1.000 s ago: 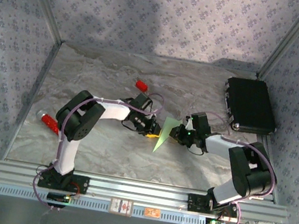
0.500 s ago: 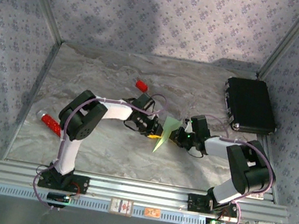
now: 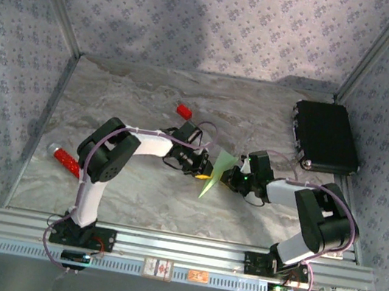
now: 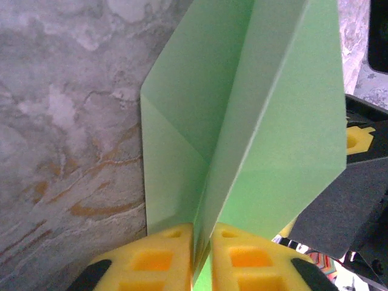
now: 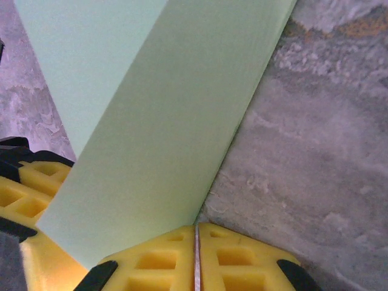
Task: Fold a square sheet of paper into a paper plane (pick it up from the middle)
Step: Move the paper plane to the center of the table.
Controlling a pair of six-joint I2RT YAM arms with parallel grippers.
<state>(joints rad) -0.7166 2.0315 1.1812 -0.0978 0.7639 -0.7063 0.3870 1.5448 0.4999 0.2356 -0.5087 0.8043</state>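
A folded pale-green sheet of paper is held upright over the middle of the grey marbled bench, a little nearer the near edge than the far one. Whether its lower edge touches the bench I cannot tell. From above it reads as a narrow wedge whose point aims at the near edge. The white-and-black left arm reaches in from the left side and the right arm from the right, their wrists nearly meeting at the sheet. The left jaws are clamped on the sheet. In the left wrist view the yellow foam pads press together, and the paper rises out of the seam between them with a crease running up its middle and the bench behind it. The right jaws are likewise closed on the sheet. In the right wrist view the yellow pads meet with a thin edge of paper in the seam, and the sheet spreads up and to the left over the bench. A small red block lies toward the far edge, well apart from the sheet. A red cylinder with a clear tip lies at the left edge, and a black rectangular case sits in the far right corner.
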